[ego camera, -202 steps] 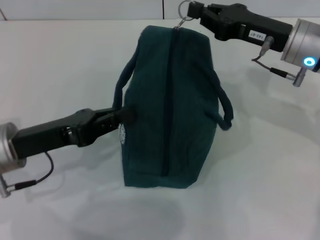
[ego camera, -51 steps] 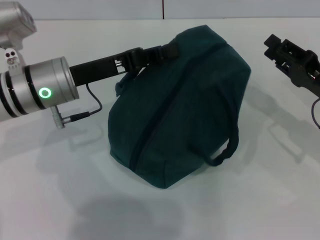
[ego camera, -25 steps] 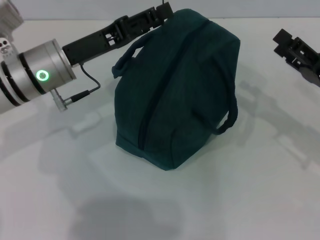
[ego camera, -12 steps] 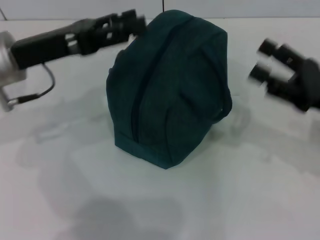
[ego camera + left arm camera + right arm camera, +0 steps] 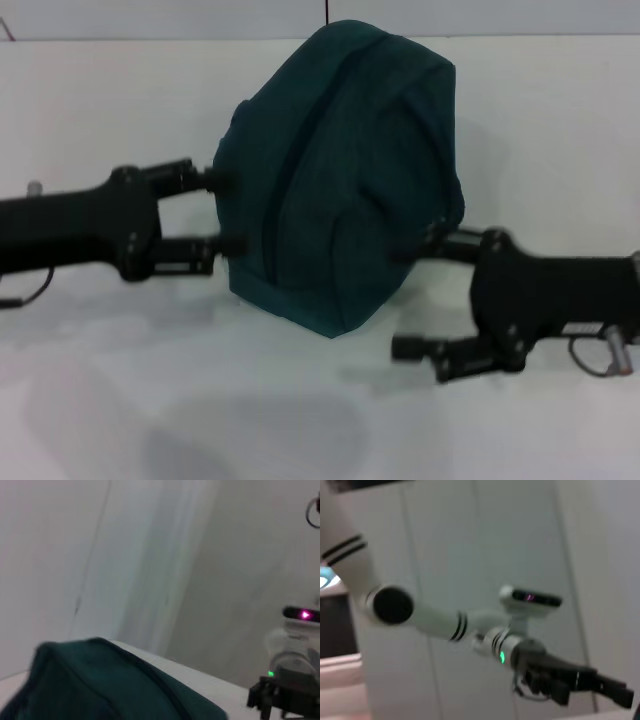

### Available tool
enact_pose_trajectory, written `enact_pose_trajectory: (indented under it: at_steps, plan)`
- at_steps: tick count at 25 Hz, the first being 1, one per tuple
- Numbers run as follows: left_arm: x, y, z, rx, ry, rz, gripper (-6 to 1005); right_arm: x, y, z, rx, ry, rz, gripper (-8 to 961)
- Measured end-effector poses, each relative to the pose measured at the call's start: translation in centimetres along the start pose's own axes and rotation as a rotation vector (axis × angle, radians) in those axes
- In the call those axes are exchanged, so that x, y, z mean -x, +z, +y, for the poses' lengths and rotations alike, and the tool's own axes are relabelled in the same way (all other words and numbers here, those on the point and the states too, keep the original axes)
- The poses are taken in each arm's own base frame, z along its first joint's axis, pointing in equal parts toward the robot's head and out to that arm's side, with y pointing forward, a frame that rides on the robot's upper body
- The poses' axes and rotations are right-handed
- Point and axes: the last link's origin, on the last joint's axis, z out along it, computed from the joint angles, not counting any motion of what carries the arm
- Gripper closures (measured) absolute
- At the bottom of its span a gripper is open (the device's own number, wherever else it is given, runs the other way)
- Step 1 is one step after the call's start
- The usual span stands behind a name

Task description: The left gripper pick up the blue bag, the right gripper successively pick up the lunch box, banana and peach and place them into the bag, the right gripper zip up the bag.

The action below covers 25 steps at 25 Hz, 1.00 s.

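While flanked: blue bag [image 5: 340, 180] between hands.

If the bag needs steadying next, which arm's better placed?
Left, probably. The left gripper is open with both fingertips at the bag's side. The right gripper, also open, sits lower, one finger at the bag, the other off it.

I'm looking at a bare robot test room, lab-like: a plain white table [image 5: 560, 130], pale panelled walls [image 5: 470, 555] at 12 o'clock, only the rig's own arms around
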Motion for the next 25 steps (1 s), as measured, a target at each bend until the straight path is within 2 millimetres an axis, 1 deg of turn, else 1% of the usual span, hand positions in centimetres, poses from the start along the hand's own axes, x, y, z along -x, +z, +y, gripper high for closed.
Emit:
enact_pose_trajectory:
  at_steps: [2,4,12,16,21,25]
  plan:
    - [0.3,-0.3,0.6,0.026,0.004,-0.002,125,-0.3,0.7,0.0,0.038,-0.001,0.046,68]
    - [0.4,-0.4,1.0,0.048,0.003,0.001,125,-0.6,0.9,-0.2,0.036,0.0,0.067,68]
    - [1.2,-1.7,2.7,0.104,-0.001,0.003,125,-1.0,0.9,-0.6,0.0,0.001,0.086,68]
    - [1.5,-1.6,2.9,0.107,-0.009,-0.002,125,-1.0,0.9,-0.7,-0.008,0.001,0.089,68]
    - [2.1,-1.0,3.2,0.126,-0.006,-0.02,125,-0.9,0.9,-0.9,-0.019,-0.001,0.085,68]
    - [2.1,-0.8,3.1,0.13,-0.005,-0.022,125,-0.9,0.8,-1.0,-0.022,-0.002,0.083,68]
